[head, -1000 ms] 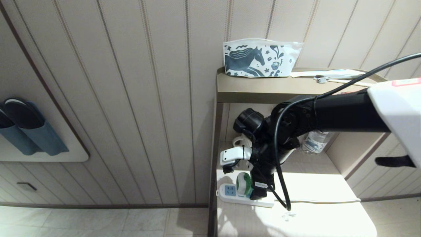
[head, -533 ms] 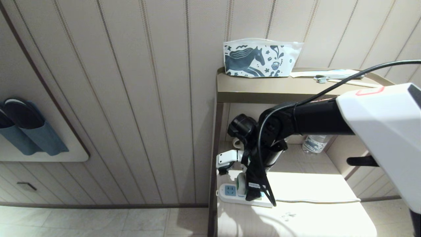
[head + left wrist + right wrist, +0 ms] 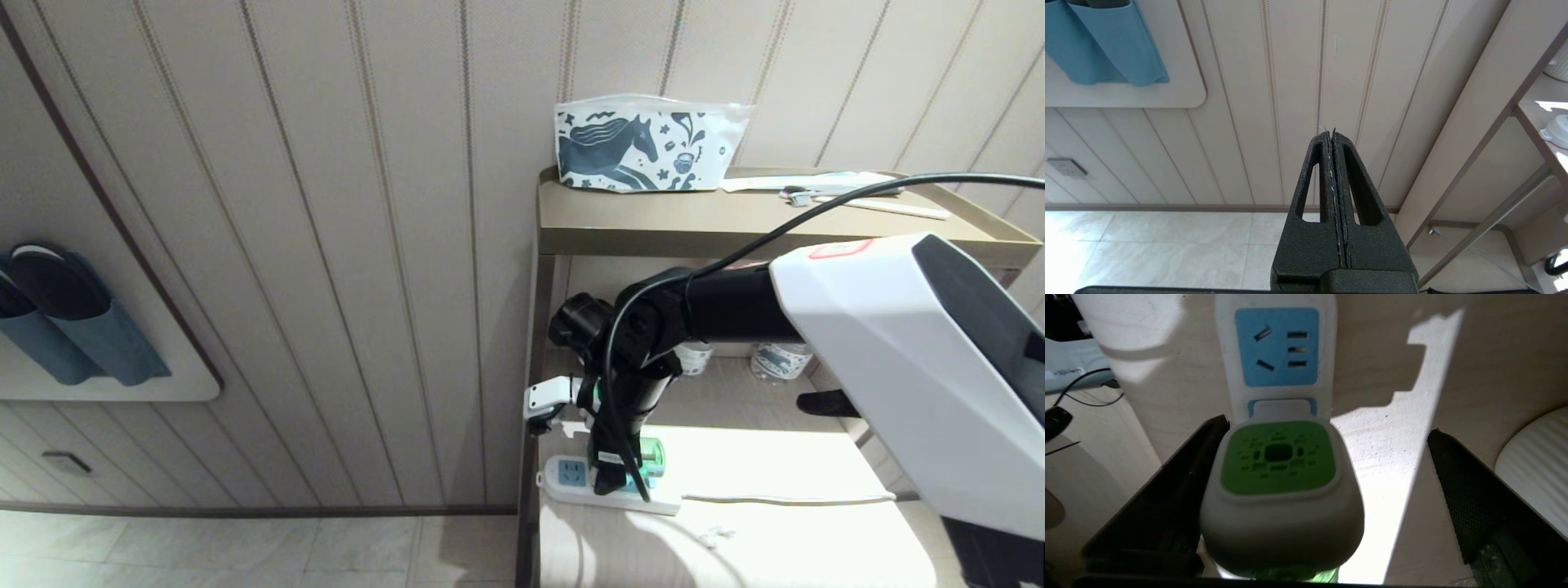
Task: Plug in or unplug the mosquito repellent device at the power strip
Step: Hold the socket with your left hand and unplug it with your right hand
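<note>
The mosquito repellent device (image 3: 1278,457), a white head with a green centre, stands on the power strip (image 3: 1278,347) just to the right of a free light-blue socket. In the head view its green bottle (image 3: 651,457) shows beside the strip (image 3: 569,474) on the lower shelf. My right gripper (image 3: 1325,426) is open around the device. One black finger (image 3: 1180,486) lies close against the device's side, and the other finger (image 3: 1461,490) stands well apart from it. My left gripper (image 3: 1333,134) is shut on nothing, parked facing the wall and the floor.
The strip lies at the shelf's left front corner beside the upright post (image 3: 531,367). A white ribbed cup (image 3: 1535,457) stands close to the right gripper. Water bottles (image 3: 780,359) stand at the back of the shelf, under the top shelf (image 3: 653,220) with a horse-print pouch (image 3: 645,143).
My right arm has reached further left and lower. Its gripper has slid over the device, so the green bottle now shows on the finger's right. The left arm has kept still.
</note>
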Controlling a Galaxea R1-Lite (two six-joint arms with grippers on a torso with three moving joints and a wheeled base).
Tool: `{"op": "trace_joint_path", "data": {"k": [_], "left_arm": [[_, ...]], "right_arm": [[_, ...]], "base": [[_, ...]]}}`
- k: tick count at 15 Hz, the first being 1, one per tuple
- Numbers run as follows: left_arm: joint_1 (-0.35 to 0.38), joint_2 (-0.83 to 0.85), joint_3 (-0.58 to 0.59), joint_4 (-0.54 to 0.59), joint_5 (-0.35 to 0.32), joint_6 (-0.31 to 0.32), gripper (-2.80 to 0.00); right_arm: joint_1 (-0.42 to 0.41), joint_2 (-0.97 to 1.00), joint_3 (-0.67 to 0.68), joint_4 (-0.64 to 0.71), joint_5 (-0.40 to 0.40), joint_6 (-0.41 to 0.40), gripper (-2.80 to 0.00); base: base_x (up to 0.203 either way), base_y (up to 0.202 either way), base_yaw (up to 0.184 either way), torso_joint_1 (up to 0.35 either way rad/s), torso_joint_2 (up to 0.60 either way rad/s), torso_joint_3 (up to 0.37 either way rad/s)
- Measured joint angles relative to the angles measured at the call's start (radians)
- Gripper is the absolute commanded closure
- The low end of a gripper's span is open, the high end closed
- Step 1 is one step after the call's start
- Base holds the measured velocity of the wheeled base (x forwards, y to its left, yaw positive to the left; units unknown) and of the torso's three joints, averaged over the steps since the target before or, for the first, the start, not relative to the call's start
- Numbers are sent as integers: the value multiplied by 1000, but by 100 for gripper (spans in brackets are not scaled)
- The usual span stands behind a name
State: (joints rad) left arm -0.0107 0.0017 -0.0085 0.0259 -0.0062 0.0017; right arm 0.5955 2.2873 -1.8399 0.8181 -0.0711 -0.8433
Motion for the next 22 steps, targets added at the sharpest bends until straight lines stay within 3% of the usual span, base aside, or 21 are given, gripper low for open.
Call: {"op": "trace_joint_path", "data": {"k": [22], "left_arm": [[0, 0, -6, 24, 0, 6, 0]], "right_arm": [[27, -64, 55, 1, 13, 32, 0]], "base": [[0, 0, 0, 0, 0, 0]]}}
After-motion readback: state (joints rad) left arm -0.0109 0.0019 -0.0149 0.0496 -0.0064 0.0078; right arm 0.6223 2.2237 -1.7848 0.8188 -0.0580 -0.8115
